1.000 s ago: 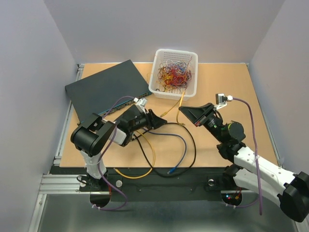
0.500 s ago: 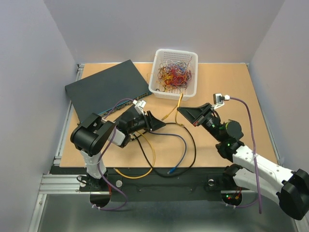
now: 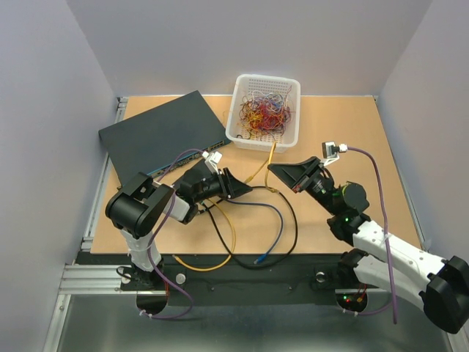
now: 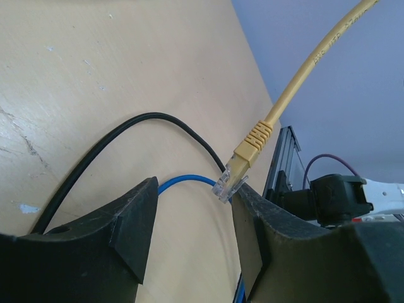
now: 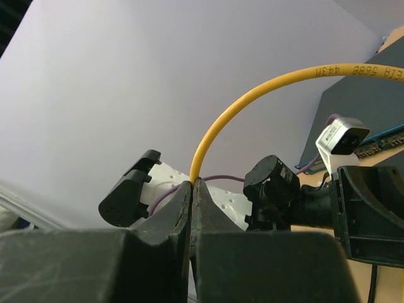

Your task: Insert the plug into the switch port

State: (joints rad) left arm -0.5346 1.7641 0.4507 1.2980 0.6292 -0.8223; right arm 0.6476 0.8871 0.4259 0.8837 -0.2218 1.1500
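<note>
Robotics lab test cell: plain pale grey walls (image 3: 44, 110) around a tan wooden tabletop (image 3: 352, 147), ribbed aluminium rail (image 3: 88, 277) at 7 o'clock, white perforated plastic basket (image 3: 267, 78) at 12 o'clock.

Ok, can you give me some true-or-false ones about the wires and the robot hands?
The right gripper pinches the yellow cable. True.
The yellow plug is already in a port. False: it hangs near the open fingers of the left gripper.
The white basket is empty. False: tangled coloured wires fill it.
A black cable and a blue cable lie on the table. True.
</note>
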